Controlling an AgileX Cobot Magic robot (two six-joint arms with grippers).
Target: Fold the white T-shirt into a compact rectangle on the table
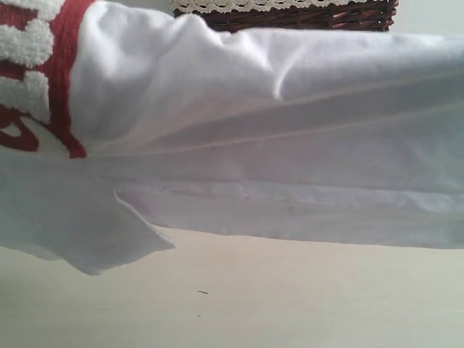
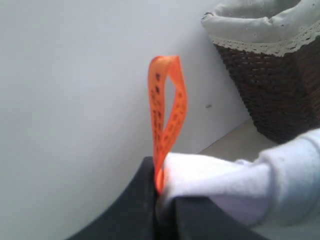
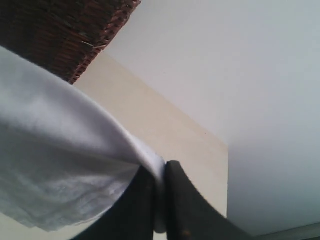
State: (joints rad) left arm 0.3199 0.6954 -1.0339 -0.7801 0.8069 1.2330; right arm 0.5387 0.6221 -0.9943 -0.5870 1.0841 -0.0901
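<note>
The robot is holding the white T-shirt (image 1: 275, 145) up in front of the basket (image 1: 290, 16), and the cloth is hanging as a wide sheet over the table (image 1: 290, 304). Whether its drooping lower corner is touching the tabletop cannot be told. The left gripper (image 2: 164, 202) is pinching the neckline tight, with the orange tag (image 2: 167, 110) sticking up beside its fingers. The right gripper (image 3: 159, 180) is clamping another edge of the shirt. The red-edged lettering (image 1: 61, 72) is showing near the left side of the exterior view. This looks like the lift-and-spread step before any fold. The next move likely calls for lowering both arms together, laying the cloth flat without bunching.
</note>
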